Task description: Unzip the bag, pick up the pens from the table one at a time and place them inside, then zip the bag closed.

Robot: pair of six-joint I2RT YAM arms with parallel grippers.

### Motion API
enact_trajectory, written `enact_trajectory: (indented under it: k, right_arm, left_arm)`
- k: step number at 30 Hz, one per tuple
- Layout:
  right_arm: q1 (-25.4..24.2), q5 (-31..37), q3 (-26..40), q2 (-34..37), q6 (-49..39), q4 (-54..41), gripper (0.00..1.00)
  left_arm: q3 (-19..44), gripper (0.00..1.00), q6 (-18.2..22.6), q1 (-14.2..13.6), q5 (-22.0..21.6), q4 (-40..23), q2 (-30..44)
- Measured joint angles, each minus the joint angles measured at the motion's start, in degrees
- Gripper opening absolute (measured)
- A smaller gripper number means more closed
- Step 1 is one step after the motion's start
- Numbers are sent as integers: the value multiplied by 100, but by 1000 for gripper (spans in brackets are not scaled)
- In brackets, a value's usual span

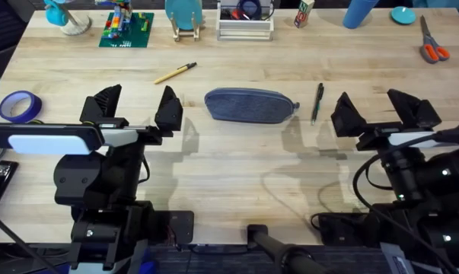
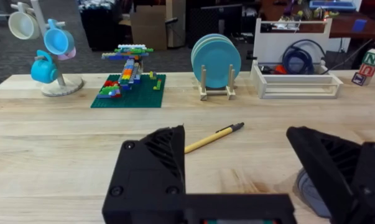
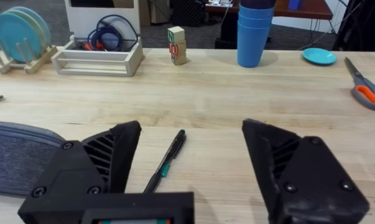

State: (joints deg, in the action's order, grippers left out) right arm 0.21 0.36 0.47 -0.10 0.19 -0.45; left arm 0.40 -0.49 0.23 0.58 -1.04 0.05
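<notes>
the bag [image 1: 250, 106] lies zipped at mid-table [image 1: 237, 175], the yellow pen [image 1: 175, 73] beyond it to the far left, the dark pen [image 1: 317, 102] just beside its right end. the left gripper [image 1: 137, 106] and right gripper [image 1: 380, 110] hover near the bag's two ends, jaws of both spread wide, holding nothing. unzipping looks like the step in hand: one gripper should pin the fabric at one end while the other pinches the zipper pull, which cannot be made out, and draws it straight along the top so the bag does not slide.

Far edge: mug tree [image 2: 47, 53], brick model [image 2: 128, 78], plates [image 2: 216, 62] (racked), scissors [image 1: 432, 47].
</notes>
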Motion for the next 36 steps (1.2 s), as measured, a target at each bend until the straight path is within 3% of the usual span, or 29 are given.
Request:
enact_trajectory:
  k: [26,32,36]
  right_arm:
    - [0,-2,0,12,2,149,996]
    - [0,28,384,588,2,120,996]
    - [0,37,1143,1481,2,-9,996]
  left_arm:
    - [58,992,28,0,0,1,20]
    - [906,992,255,0,2,-249,934]
    - [1870,993,406,0,94,-438,2082]
